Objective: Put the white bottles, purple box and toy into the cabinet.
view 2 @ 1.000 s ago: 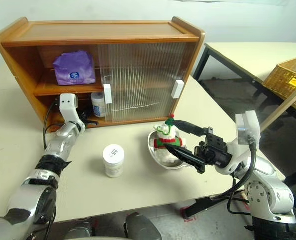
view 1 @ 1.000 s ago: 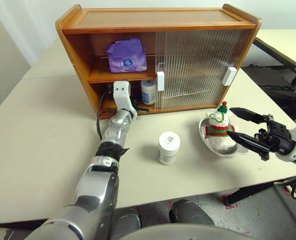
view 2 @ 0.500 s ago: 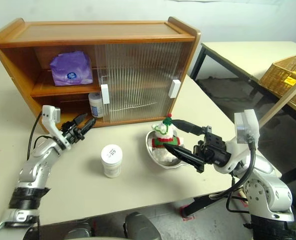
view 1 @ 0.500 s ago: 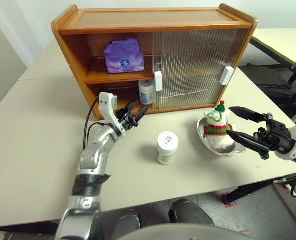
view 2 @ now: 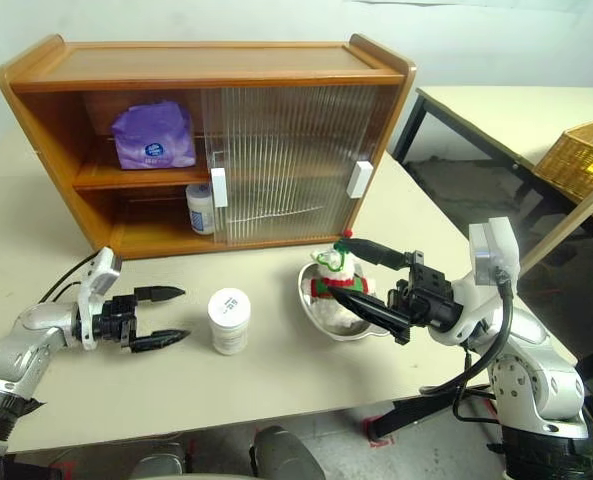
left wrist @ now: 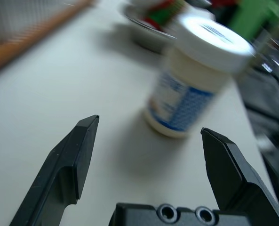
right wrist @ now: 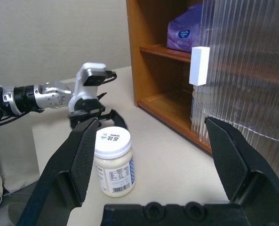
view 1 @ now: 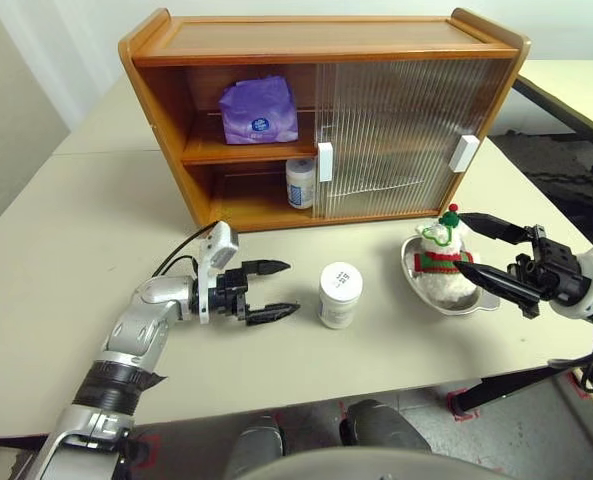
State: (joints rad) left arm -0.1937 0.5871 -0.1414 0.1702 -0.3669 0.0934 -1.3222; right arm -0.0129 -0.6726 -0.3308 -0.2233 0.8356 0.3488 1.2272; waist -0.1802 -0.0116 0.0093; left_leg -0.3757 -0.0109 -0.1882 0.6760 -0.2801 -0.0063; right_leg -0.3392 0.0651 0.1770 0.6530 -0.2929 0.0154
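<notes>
My left hand (view 1: 274,290) is spread, empty, low over the bench (view 1: 66,250), aimed at a white bottle (view 1: 339,294). Second bottle (view 1: 299,183) on the cabinet's (view 1: 316,40) lower shelf, purple box (view 1: 258,110) above. Right hand (view 1: 482,252) released, flanking toy (view 1: 438,250) in metal dish (view 1: 476,299).

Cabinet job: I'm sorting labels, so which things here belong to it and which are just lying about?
Job things:
cabinet
purple box
shelved white bottle
white bottle on the table
toy

Lying about:
metal dish
wicker basket
</notes>
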